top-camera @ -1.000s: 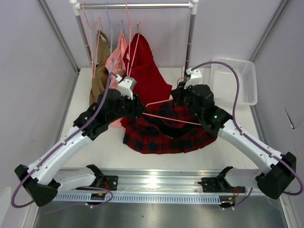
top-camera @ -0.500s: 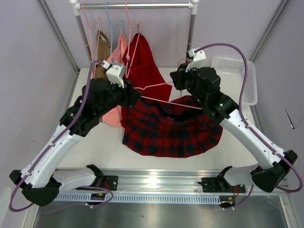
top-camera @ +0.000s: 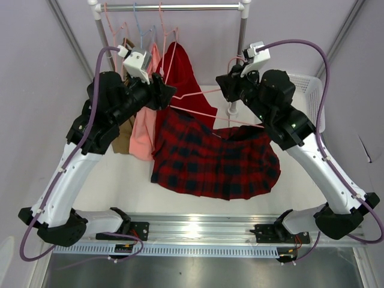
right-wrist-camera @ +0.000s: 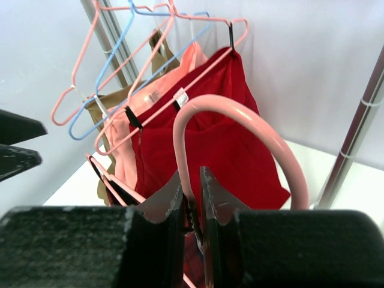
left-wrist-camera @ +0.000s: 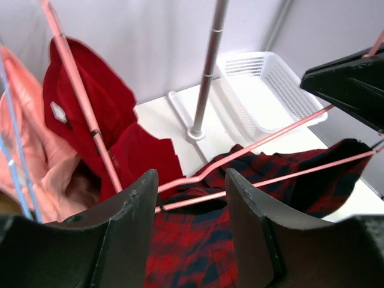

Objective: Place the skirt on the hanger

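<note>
Both arms have risen sharply in the last second. The skirt (top-camera: pixel 216 159), which lay spread low on the surface (top-camera: pixel 120 180), now hangs from the hanger (right-wrist-camera: pixel 258 120). Its waist is carried up at the wire, and I cannot tell if the hem brushes the surface.

The right hand (right-wrist-camera: pixel 191 183) is closed tight on the hanger's neck, just under the hook. The left hand (left-wrist-camera: pixel 191 177) has been spreading its fingers. They now stand wide apart with the hanger's left end running through the gap, and no wire is pinched.

To my eye the skirt is as good as on the hanger, and the right arm alone is taking the weight. From here I cannot say how firmly the waistband sits on the bar.

Up behind is the rail (top-camera: pixel 174 7), already crowded at its left. It holds a solid red garment (top-camera: pixel 186 84), a salmon-pink one (top-camera: pixel 144 126) on a light-blue hanger and a brown one (top-camera: pixel 123 135).

The red garment hangs just beside the left hand and could snag the wire's tip. The rail's upright post (top-camera: pixel 241 42) stands close by the right hand, with a white basket (top-camera: pixel 312 102) beyond it.
</note>
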Robot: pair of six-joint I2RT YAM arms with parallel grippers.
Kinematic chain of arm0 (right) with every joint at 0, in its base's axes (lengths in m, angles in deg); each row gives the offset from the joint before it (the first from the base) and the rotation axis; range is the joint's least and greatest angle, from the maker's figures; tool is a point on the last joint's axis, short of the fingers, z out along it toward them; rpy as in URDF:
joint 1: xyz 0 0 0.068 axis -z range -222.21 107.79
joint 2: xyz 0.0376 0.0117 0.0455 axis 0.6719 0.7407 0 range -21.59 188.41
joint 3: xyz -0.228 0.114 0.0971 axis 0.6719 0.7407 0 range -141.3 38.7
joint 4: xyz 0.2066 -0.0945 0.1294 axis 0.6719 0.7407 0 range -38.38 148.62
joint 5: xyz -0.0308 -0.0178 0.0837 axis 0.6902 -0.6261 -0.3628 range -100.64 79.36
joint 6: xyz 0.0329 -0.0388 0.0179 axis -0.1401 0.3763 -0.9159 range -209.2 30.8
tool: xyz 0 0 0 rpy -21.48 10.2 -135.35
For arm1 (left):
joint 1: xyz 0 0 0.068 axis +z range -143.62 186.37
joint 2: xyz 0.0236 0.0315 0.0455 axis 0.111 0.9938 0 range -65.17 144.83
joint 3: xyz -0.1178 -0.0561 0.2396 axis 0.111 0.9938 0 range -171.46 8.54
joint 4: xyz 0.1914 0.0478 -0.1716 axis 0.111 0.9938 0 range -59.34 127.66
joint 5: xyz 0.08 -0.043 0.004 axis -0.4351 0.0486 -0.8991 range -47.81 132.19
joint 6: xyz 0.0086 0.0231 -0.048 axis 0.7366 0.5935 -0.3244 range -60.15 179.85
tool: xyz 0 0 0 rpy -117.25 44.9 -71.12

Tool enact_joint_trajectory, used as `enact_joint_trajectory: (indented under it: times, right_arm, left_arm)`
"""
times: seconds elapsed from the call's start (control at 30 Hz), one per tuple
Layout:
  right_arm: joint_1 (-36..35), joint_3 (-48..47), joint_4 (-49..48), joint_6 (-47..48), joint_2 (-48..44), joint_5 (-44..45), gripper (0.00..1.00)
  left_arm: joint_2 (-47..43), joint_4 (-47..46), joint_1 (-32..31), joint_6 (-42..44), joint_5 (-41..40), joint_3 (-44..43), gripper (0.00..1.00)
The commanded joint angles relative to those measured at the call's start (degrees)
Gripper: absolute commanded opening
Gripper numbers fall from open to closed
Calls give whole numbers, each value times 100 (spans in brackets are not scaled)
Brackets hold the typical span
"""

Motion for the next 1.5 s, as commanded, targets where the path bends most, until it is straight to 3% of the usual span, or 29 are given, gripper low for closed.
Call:
enact_joint_trajectory:
  times: [0.0, 0.2, 0.67, 1.03, 1.3, 1.47]
  right_arm:
    - [17, -529, -232, 94, -22, -306, 0]
    - [35, -872, -64, 24, 40, -772, 0]
    - [70, -1268, 226, -108, 216, -1511, 0]
    - [96, -1435, 349, -116, 295, -1546, 0]
    - [132, -1426, 376, -116, 321, -1555, 0]
    - [149, -1417, 340, -125, 356, -1538, 0]
  left_arm:
    - [117, -105, 30, 446, 618, -308, 54]
    - [389, -256, 48, 990, 2153, -649, 56]
    - [1558, 200, 144, 1519, 4220, -2064, 58]
    - [2270, 702, 144, 1695, 4855, -2444, 56]
    - [2341, 421, 144, 1555, 5154, -2251, 52]
    - [2306, 325, 144, 1476, 5444, -2128, 34]
